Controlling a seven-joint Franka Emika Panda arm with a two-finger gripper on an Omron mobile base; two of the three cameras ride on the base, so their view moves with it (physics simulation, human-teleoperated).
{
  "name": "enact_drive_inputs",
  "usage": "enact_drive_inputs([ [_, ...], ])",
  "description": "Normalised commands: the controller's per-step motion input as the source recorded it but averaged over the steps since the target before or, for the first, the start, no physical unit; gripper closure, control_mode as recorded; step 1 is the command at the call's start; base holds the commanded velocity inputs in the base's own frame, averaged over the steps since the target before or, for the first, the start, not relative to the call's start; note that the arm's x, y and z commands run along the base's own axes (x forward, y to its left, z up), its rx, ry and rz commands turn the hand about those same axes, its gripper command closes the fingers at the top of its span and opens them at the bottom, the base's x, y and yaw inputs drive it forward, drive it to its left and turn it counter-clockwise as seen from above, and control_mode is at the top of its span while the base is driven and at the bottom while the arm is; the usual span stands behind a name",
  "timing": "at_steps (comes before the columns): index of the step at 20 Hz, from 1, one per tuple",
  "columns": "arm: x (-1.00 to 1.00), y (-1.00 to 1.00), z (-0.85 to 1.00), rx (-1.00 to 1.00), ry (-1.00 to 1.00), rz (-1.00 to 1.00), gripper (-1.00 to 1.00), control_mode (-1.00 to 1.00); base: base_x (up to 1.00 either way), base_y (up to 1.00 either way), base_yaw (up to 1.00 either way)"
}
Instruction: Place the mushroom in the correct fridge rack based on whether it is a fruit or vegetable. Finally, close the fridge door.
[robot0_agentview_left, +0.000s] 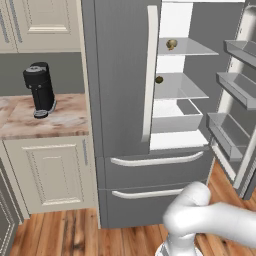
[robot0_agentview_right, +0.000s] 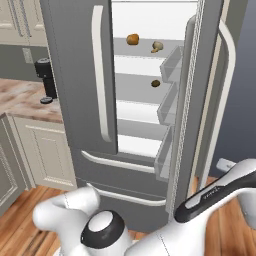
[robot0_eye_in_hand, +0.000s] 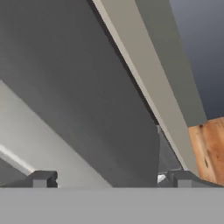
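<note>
Hand view puts the hand (robot0_eye_in_hand: 109, 179) nearest, its fingertips spread wide and holding nothing, facing the grey outer face of the open fridge door (robot0_agentview_right: 200, 100), presumably lining up to push it shut. Farther in, the mushroom (robot0_agentview_right: 157, 47) already rests on the top fridge rack (robot0_agentview_right: 145, 50), beside an orange-brown round item (robot0_agentview_right: 132, 39); a small dark ball (robot0_agentview_right: 155, 83) sits one shelf lower.

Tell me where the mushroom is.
The mushroom sits on the top fridge rack in the right base view, right of an orange-brown round item.
</note>
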Motion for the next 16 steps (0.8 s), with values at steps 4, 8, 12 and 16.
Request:
enact_drive_inputs([
  [4,0.59,-0.09,-0.07,0.0,0.0,0.0,-1.0,-1.0,0.0,0.0,0.0],
  [8,0.82,0.01,-0.05,0.0,0.0,-0.03,-1.0,-1.0,0.0,0.0,0.0],
  [12,0.96,0.26,0.0,0.0,0.0,-0.04,-1.0,-1.0,0.0,0.0,0.0],
  [16,0.77,0.64,0.0,0.0,0.0,-0.02,-1.0,-1.0,0.0,0.0,0.0],
])
